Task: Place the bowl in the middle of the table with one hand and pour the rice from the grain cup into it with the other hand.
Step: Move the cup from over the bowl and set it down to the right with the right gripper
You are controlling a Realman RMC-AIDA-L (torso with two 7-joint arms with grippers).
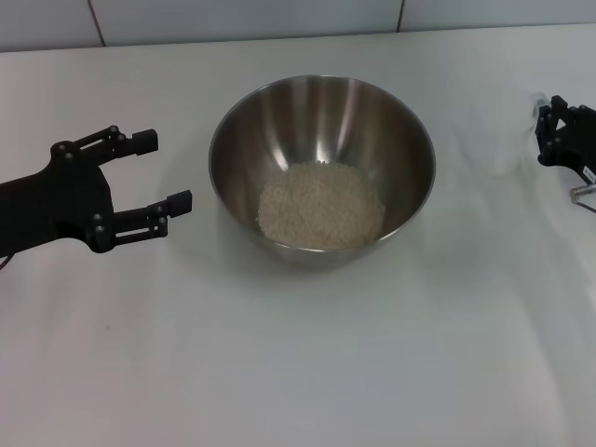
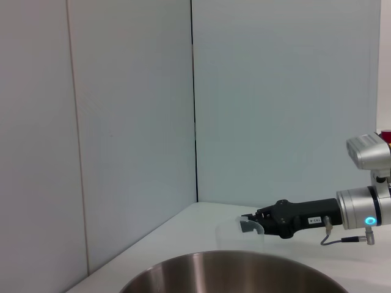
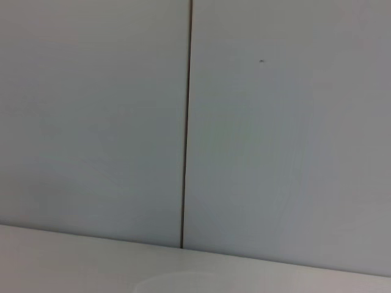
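Observation:
The steel bowl (image 1: 321, 126) stands in the middle of the white table (image 1: 298, 354) and holds a heap of rice (image 1: 320, 205). Its rim shows in the left wrist view (image 2: 226, 268). My left gripper (image 1: 160, 170) is open and empty, to the left of the bowl and apart from it. My right gripper (image 1: 548, 130) is at the far right of the table. In the left wrist view the right gripper (image 2: 247, 224) reaches onto the clear grain cup (image 2: 229, 237), which is upright and looks empty. The cup is barely visible in the head view.
A pale panelled wall (image 2: 122, 122) rises behind the table's far edge. A small cable (image 1: 582, 194) is attached to the right gripper. Bare tabletop stretches in front of the bowl.

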